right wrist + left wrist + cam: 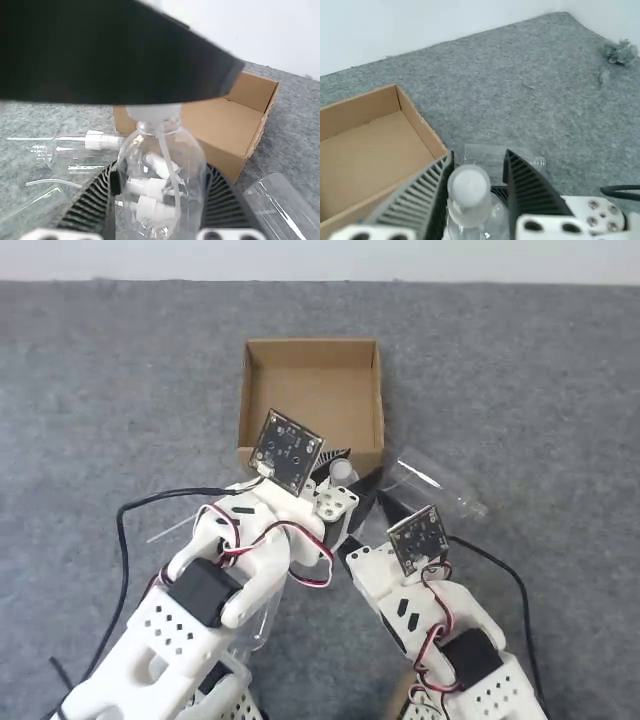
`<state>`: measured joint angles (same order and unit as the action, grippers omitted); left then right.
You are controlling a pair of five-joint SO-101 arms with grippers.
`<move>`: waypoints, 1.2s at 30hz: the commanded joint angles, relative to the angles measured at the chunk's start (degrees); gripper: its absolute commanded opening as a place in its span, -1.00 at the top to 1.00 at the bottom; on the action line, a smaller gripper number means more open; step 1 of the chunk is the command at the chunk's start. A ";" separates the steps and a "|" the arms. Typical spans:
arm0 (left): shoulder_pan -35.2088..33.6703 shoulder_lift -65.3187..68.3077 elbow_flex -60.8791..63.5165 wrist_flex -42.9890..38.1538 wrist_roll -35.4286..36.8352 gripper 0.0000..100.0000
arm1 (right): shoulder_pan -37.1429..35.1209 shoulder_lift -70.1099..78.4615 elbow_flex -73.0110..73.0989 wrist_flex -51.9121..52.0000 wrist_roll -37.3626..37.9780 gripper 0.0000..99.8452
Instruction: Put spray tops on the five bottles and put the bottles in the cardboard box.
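Now capping step: right gripper [161, 190] pinches clear bottle [160, 150] upright, just beside cardboard box [312, 400]. Left gripper [479, 167] is open around spray top [468, 186] on bottle neck. Next, likely: twist tight, release, lift bottle into box.

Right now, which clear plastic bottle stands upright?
The clear plastic bottle in the right gripper, white spray top at its neck; the others lie on the grey carpet.
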<state>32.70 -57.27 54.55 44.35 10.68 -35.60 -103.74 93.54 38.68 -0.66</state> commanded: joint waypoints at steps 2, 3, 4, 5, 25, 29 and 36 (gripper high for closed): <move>-1.05 -0.18 -4.53 0.88 -0.26 0.70 | 0.92 -0.40 -3.16 -1.45 0.70 0.85; -1.76 -0.18 -4.97 0.88 -0.26 0.70 | 0.92 -0.40 -3.16 -1.45 0.70 0.85; -2.55 -0.18 -5.32 0.79 -0.26 0.70 | 0.84 -0.40 -3.16 -1.45 0.70 0.85; -3.34 -0.18 -5.58 0.70 -0.18 0.70 | 0.75 -0.40 -3.16 -1.45 0.70 0.85; 0.62 0.44 -0.57 -3.60 0.35 0.86 | 0.66 -0.40 -4.48 -0.84 0.79 0.86; 0.53 0.44 -0.57 -3.34 0.18 0.87 | 0.84 -0.40 -4.48 -0.92 0.79 0.95; 0.18 -0.09 -1.80 -3.08 0.18 0.87 | 0.66 -0.40 -4.48 -0.92 2.81 0.95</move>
<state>32.70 -57.19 54.55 42.33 11.47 -35.16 -103.30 93.54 38.68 -0.75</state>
